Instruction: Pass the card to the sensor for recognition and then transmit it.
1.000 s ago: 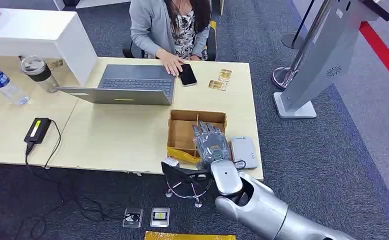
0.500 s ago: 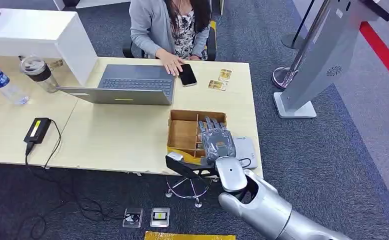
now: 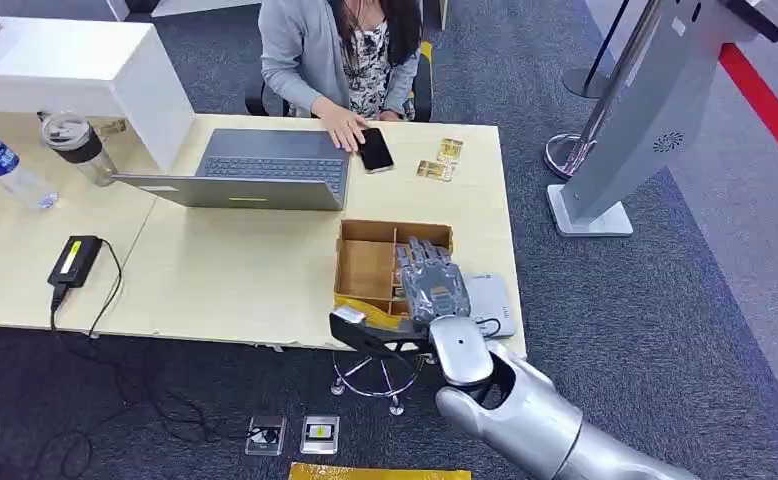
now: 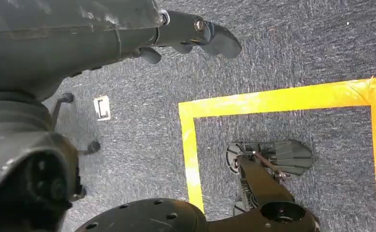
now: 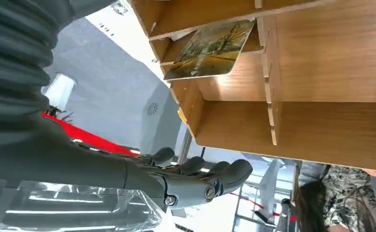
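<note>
- Head view: the right hand (image 3: pixel 433 283) hovers flat over the wooden tray (image 3: pixel 365 268), which sits near the table's (image 3: pixel 245 270) front right corner. The fingers are stretched out and apart, holding nothing. The grey sensor (image 3: pixel 489 304) lies just beside the tray, between it and the table's right edge.
- From here I cannot make out the card; the hand covers the compartments on the tray's right side. I'd judge the step in hand to be reaching in for it, so the hand should come down straight, with fingertips clear of the dividers.
- Room: the tray's front wall is close to the table's front edge, and a chair (image 3: pixel 375 350) stands just below it. The laptop (image 3: pixel 255 168) and a person's hand (image 3: pixel 345 128) on a phone (image 3: pixel 374 149) at the far edge are well apart from the reach.
- Left wrist view: the left hand (image 4: pixel 191 36) hangs over carpet and yellow floor tape (image 4: pixel 273 99); fingers stretched out, holding nothing.
- Right wrist view: the card (image 5: pixel 210 50), printed with a landscape, leans tilted in a narrow slot between the tray's partitions. The right hand's fingers (image 5: pixel 210 181) are apart from it, released. Thin dividers crowd the slot, so a pinch on the card's free edge looks safest.
</note>
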You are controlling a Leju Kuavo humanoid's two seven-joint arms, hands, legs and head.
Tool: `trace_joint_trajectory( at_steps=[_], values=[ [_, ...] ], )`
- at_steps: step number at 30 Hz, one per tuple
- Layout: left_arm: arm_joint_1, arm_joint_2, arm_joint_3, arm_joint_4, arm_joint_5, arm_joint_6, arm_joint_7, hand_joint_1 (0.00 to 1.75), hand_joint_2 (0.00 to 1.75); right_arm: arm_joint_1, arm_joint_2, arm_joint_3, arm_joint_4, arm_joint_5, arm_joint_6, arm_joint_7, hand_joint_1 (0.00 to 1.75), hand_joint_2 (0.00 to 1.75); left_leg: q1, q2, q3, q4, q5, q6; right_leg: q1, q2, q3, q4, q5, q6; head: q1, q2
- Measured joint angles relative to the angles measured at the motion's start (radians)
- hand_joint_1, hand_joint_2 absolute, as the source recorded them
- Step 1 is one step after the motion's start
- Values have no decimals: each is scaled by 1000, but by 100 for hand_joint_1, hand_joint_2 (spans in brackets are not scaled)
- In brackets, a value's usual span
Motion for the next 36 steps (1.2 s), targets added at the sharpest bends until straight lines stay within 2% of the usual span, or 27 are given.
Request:
trace_joint_trajectory(
  at_steps=[21, 36],
  values=[
    [0, 0, 0, 0, -11, -8, -18, 0, 0, 3, 13, 5, 40, -25, -41, 0, 0, 175, 0, 0, 0, 0, 0, 0, 0, 0, 0, 0, 0, 0, 0, 0],
    [0, 0, 0, 0, -15, -8, -18, 0, 0, 3, 13, 5, 45, -25, -45, 0, 0, 175, 0, 0, 0, 0, 0, 0, 0, 0, 0, 0, 0, 0, 0, 0]
  ],
)
